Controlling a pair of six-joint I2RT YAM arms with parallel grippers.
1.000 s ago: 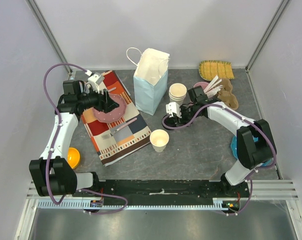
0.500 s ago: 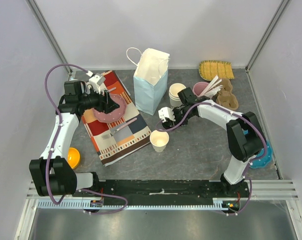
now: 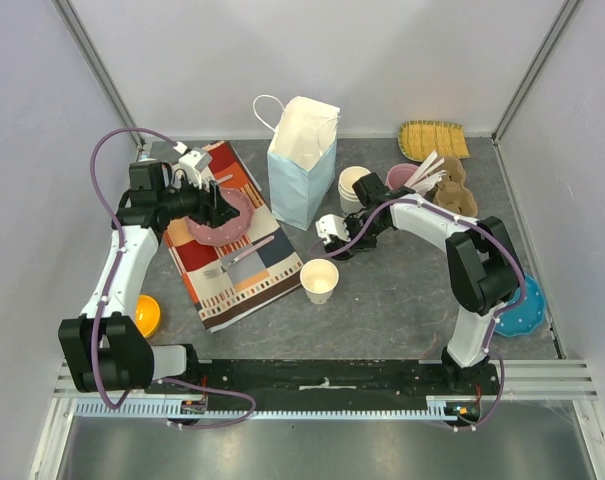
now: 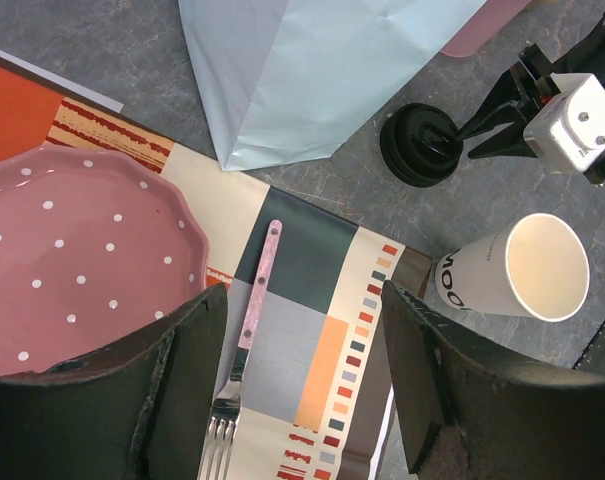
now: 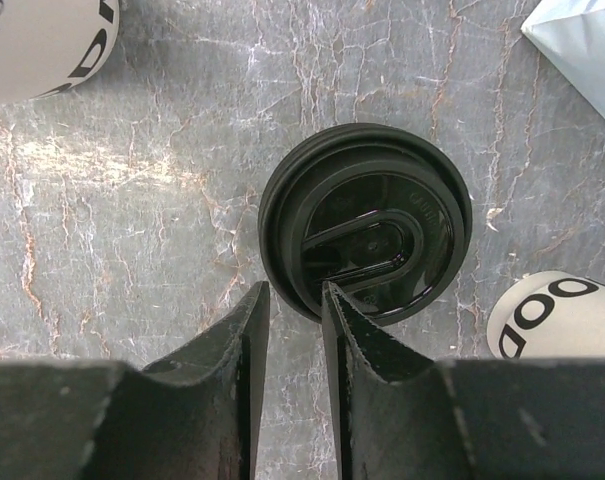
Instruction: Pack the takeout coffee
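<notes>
The right gripper (image 5: 287, 385), fingers nearly together and holding nothing, hung over the loose black cup lid on the table beside the blue bag (image 3: 302, 165); likely next, it had to spread and descend.

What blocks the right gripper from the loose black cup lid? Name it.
Nothing visible does. The right gripper hangs over the loose black cup lid, fingers nearly closed above the lid's near rim. The open paper cup and the light-blue bag stand off to the sides.
</notes>
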